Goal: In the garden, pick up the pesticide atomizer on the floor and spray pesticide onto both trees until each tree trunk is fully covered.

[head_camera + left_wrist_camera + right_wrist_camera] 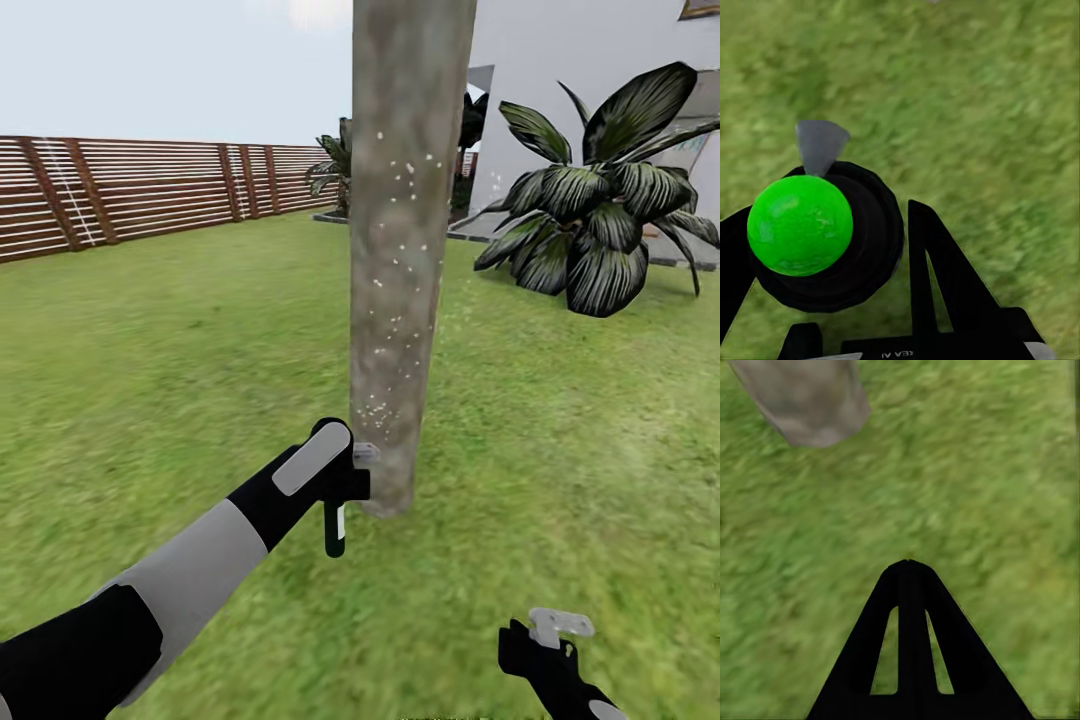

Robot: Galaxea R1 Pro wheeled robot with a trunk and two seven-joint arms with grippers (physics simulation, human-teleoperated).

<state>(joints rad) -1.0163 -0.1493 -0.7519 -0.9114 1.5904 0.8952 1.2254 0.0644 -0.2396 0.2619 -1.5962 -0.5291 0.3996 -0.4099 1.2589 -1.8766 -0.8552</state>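
The slim dark pesticide atomizer (336,525) hangs clamped in the left gripper (345,480) just beside the thick grey-brown tree trunk (405,250), speckled with white pesticide droplets (400,290). The left wrist view reveals its green top (799,225). The right gripper (909,566) is pressed together, empty, over green grass (967,472).

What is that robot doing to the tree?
The robot is spraying bug spray on a tree. Its left claw is shut on a small dark spray bottle, held right beside the thick tree trunk, low down near the grass. Little white specks already dot the bark from near the bottom to partway up. The right claw is shut with nothing in it, down low over the grass. A wooden fence and a leafy plant stand behind.
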